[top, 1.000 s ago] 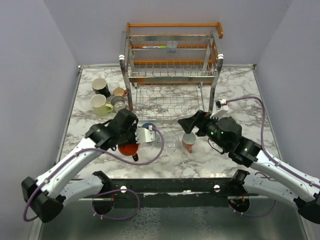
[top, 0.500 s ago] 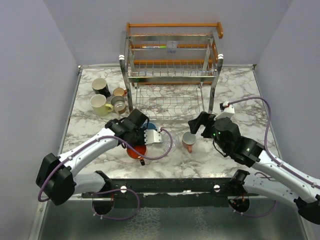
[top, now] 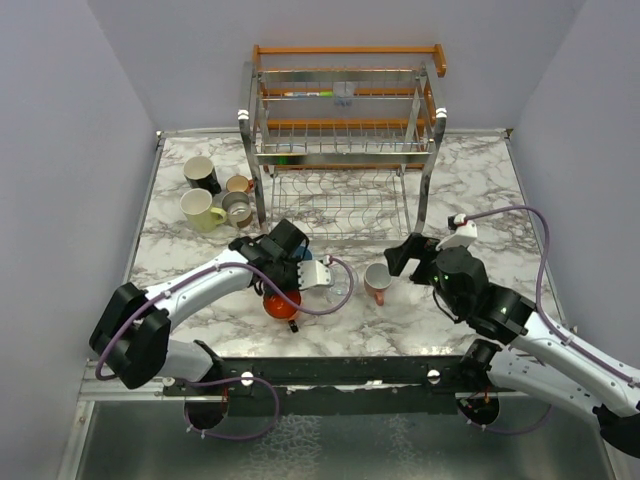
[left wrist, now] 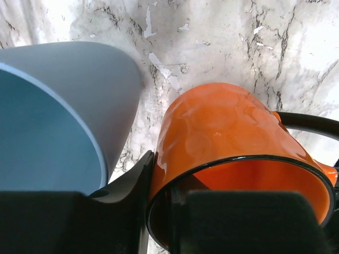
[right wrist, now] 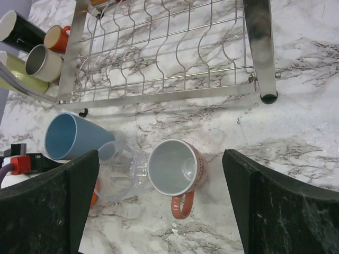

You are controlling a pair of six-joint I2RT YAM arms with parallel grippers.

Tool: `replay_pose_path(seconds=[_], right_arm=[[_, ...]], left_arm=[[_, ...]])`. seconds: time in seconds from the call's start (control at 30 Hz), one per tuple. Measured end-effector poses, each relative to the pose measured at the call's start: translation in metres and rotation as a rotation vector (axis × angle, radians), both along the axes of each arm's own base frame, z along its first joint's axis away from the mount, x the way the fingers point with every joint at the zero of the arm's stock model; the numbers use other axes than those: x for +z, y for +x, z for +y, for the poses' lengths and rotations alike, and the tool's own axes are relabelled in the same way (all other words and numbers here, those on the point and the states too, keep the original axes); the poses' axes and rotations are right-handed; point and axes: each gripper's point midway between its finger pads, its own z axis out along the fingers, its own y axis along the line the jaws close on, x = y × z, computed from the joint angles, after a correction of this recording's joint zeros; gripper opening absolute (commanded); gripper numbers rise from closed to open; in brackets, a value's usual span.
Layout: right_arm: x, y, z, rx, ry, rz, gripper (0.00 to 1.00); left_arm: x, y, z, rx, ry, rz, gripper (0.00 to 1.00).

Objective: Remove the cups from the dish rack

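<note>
The worktop (top: 480, 170) was white marble veined in grey, evenly lit, with only soft shadows on it. A thin metal trim (top: 141, 220) ran along its left edge. Plain, pale lavender-grey walls closed it in on three sides: the left wall (top: 70, 150), the back wall (top: 330, 20) and the right wall (top: 590, 90). Along the near edge lay a dark rail (top: 340, 372). Below that was a grey, dimpled metal surface (top: 340, 440). The same veined marble filled the background of both wrist views.
</note>
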Motion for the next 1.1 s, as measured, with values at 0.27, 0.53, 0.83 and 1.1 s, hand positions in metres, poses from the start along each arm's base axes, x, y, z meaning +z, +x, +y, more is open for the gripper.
replay_pose_path(seconds=[0.27,0.53,0.83,1.1], right_arm=[[-0.004,-0.002,-0.003,-0.004,-0.016,0.011,1.0],[-0.005,-0.002,-0.006,-0.012,-0.028,0.015,1.0],[-0.02,0.012,-0.005,-0.029,-0.121,0.002,1.0],[-0.067,0.028,-0.029,-0.15,-0.214,0.02,1.0]], left_arm=[[0.004,0.0,-0.006,0.009,-0.023,0.003,0.6],[0.051,0.006,-0.011,0.01,-0.106,-0.092,0.65],[0.122,0.028,0.026,0.132,-0.273,-0.459,0.89],[0.089,0.088,0.122,0.569,-0.274,-0.619,0.89]])
